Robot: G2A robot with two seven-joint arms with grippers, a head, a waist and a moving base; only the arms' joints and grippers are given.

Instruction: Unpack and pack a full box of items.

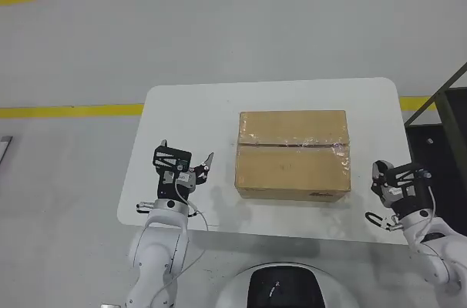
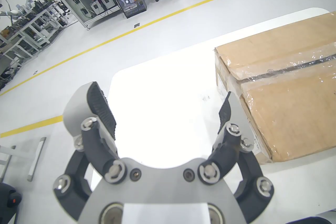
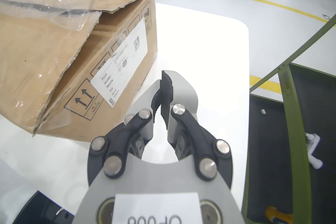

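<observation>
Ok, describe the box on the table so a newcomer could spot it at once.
Start at the white table with rounded corners. The cardboard box sits near its middle, between the open left hand and the shut right hand. It is the only brown thing, with crinkled clear tape along its top seam.

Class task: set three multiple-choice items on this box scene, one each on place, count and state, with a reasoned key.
1. Where is the cardboard box? A on the floor; B on the white table, between the arms; C in a hand.
2. How many boxes are there? A one; B two; C three.
3. The left hand is: A shut on tape; B shut, empty; C open, empty.
Key: 1B, it rests on the table; 2A, the top view shows one; 3C, it is spread wide with nothing in it.
</observation>
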